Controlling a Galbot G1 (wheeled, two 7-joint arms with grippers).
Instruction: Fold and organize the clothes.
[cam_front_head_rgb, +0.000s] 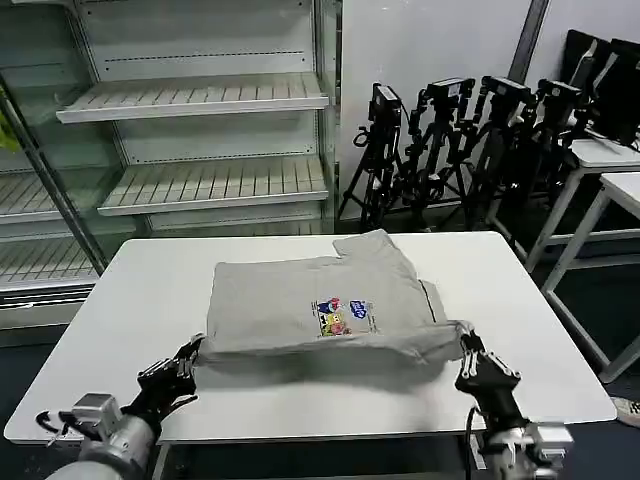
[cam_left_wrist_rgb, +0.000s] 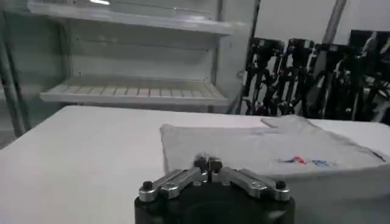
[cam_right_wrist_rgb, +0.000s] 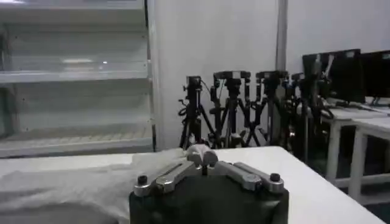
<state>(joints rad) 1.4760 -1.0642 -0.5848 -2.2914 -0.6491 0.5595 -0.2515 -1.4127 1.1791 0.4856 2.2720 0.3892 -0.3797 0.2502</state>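
Note:
One of the clothes, a light grey shirt with a small multicoloured patch, lies folded into a rectangle in the middle of the white table; a sleeve pokes out at its far side. My left gripper is at the shirt's near left corner, fingers shut on the cloth edge. My right gripper is at the near right corner, shut on the hem there. The near edge is held well above the table, with a shadow under it. The left wrist view has the left gripper pressed together against the shirt; the right gripper has pale cloth at its tips.
Empty white shelving stands behind the table. Black tripods are lined up against the wall at the back right. Further white tables are at the right. The table has bare surface on both sides of the shirt.

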